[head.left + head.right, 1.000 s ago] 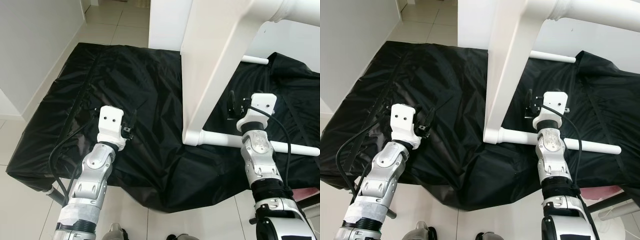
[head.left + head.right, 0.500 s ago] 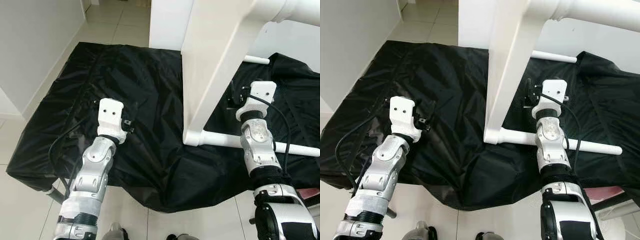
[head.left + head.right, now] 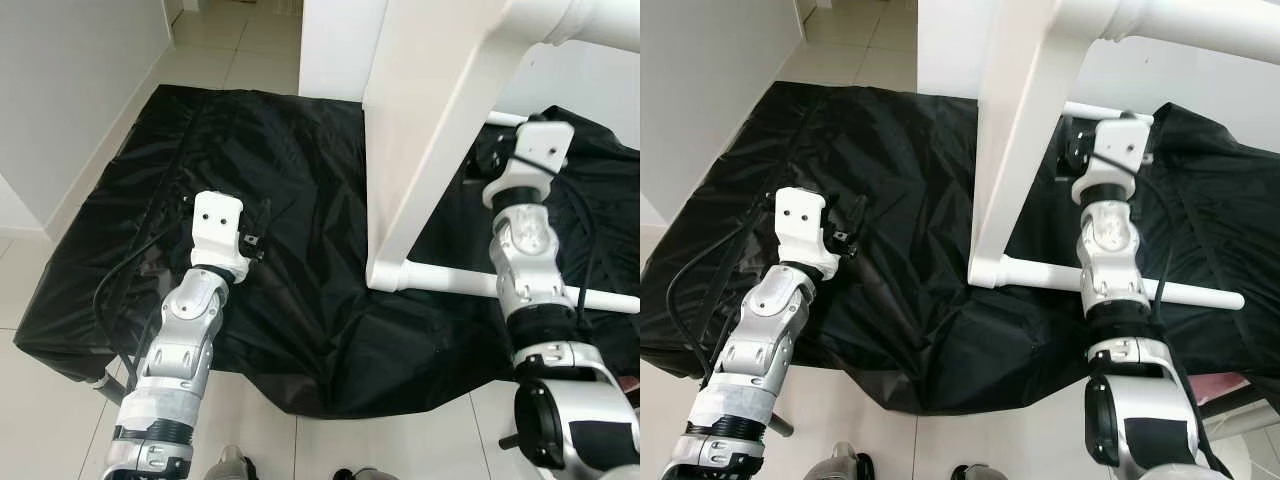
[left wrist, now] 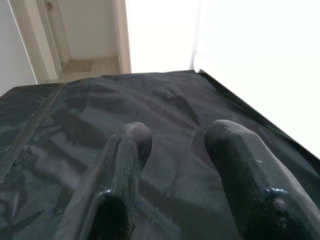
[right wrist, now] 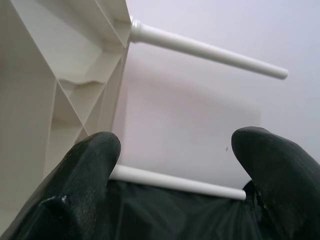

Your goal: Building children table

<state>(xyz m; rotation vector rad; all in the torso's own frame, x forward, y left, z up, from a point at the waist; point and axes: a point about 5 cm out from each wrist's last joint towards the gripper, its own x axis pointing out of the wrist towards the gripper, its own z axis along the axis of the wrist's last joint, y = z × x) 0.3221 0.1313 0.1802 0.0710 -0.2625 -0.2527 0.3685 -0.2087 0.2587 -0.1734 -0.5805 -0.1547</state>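
White children's table [image 3: 440, 130] lies on its side on the black sheet [image 3: 250, 150], legs pointing right. Right gripper [image 5: 175, 165] raised beside tabletop underside, fingers spread, empty. Left gripper [image 4: 175, 145] above sheet, fingers parted, empty.

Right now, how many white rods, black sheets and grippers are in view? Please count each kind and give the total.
Rods: 4
Sheet: 1
Grippers: 2 (left gripper, right gripper, both open)
Total: 7
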